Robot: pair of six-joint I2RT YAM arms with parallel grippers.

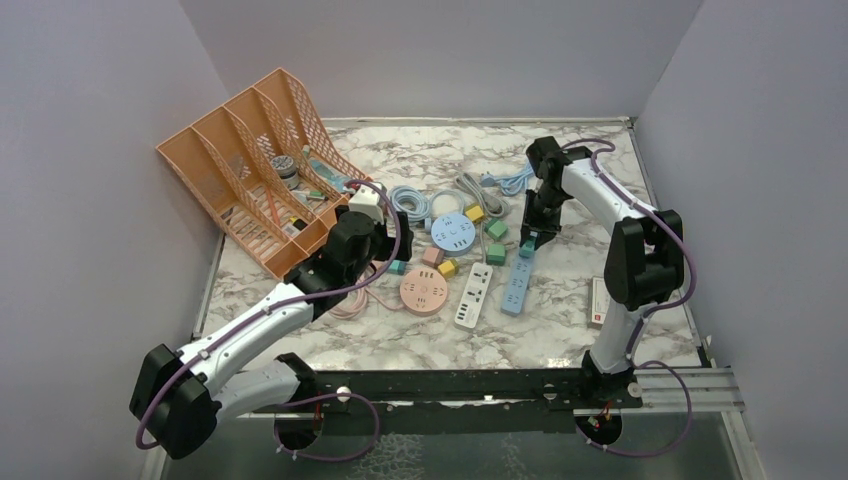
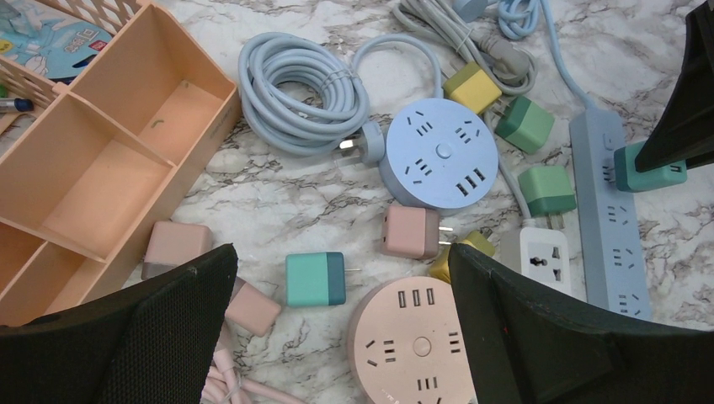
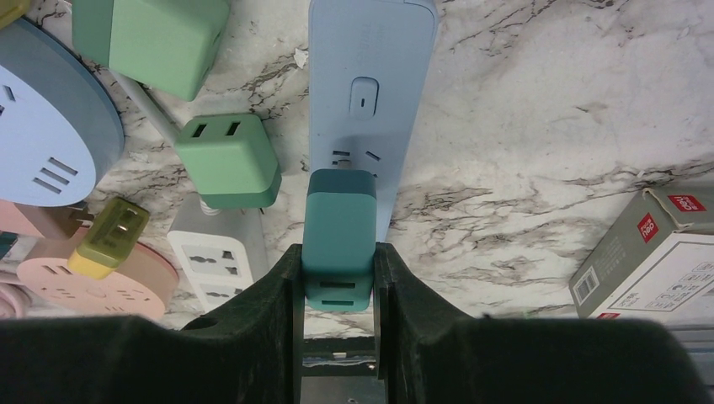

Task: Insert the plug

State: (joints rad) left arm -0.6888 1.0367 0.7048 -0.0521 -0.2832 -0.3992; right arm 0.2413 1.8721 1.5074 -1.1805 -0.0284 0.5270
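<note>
My right gripper [image 3: 337,263] is shut on a teal plug [image 3: 339,220], with a finger on each side of its pale body. The plug's dark end meets the face of the light blue power strip [image 3: 373,50], just below the strip's switch and first socket; its prongs are hidden. From above, the plug [image 1: 526,248] stands at the strip's [image 1: 516,287] far end under the right gripper [image 1: 528,240]. My left gripper [image 2: 341,257] hangs open above a second teal plug [image 2: 316,279], which lies on its side on the marble, and holds nothing.
An orange file rack [image 1: 255,170] stands at the back left. Between the arms lie a round blue socket [image 1: 453,232], a round pink socket [image 1: 423,291], a white strip [image 1: 474,295], a coiled blue cable [image 1: 410,203] and several small plugs. A small box [image 1: 597,300] lies near the right arm's base.
</note>
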